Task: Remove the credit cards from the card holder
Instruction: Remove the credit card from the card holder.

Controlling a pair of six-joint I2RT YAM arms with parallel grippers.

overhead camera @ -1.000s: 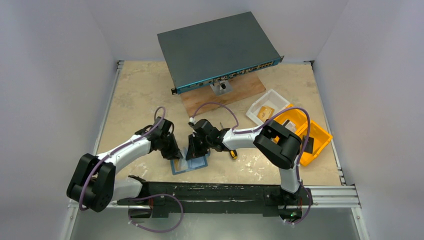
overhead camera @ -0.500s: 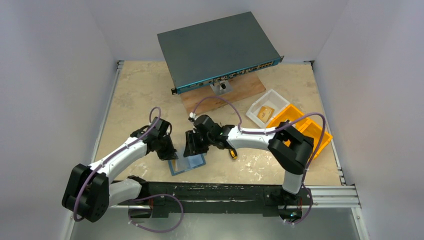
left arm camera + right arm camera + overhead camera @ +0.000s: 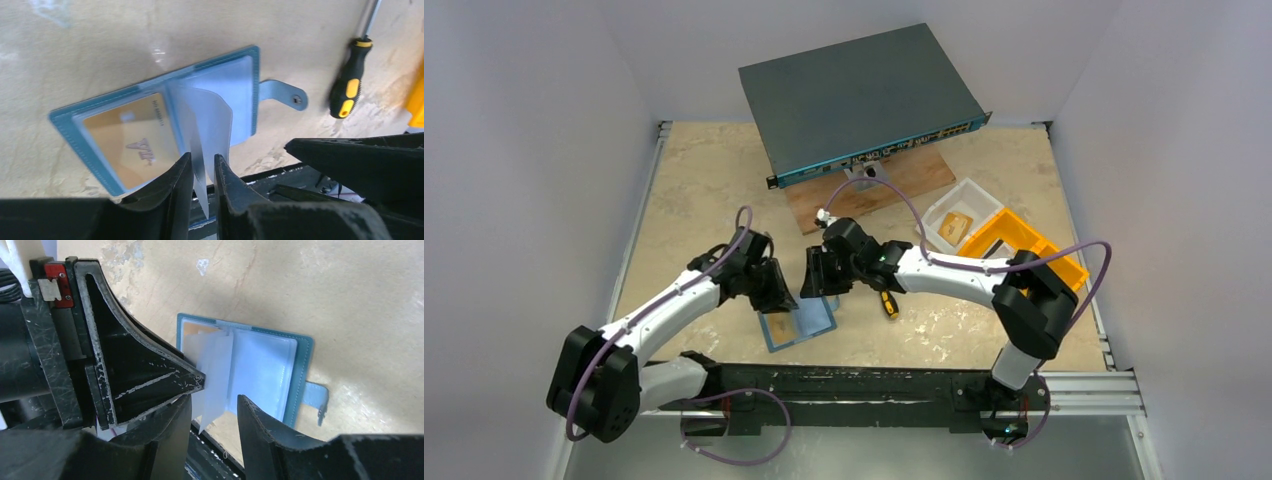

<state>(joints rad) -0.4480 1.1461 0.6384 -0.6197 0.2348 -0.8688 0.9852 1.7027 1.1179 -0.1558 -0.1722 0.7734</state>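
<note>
The card holder [image 3: 240,85] lies open and flat on the table [image 3: 694,190], close to my front rail and between the two grippers. The left wrist camera shows me a gold card [image 3: 130,135] in its left pocket. It also shows the left gripper [image 3: 204,175] with its fingers nearly together, on either side of a clear sleeve [image 3: 210,120] that stands up from the spine. The right wrist camera shows the right gripper [image 3: 212,415] partly open, with the sleeve's edge between its fingers. From overhead I can't make out the sleeve at all.

The holder is teal outside and paler blue inside, and its strap tab [image 3: 282,94] sticks out sideways. A screwdriver [image 3: 350,80] lies near it.

The table is mottled beige. At the back a network switch [image 3: 854,100] sits on a wooden board [image 3: 914,178]. A white bin [image 3: 936,212] and an orange bin [image 3: 1064,265] are to the right, and the walls are white.
</note>
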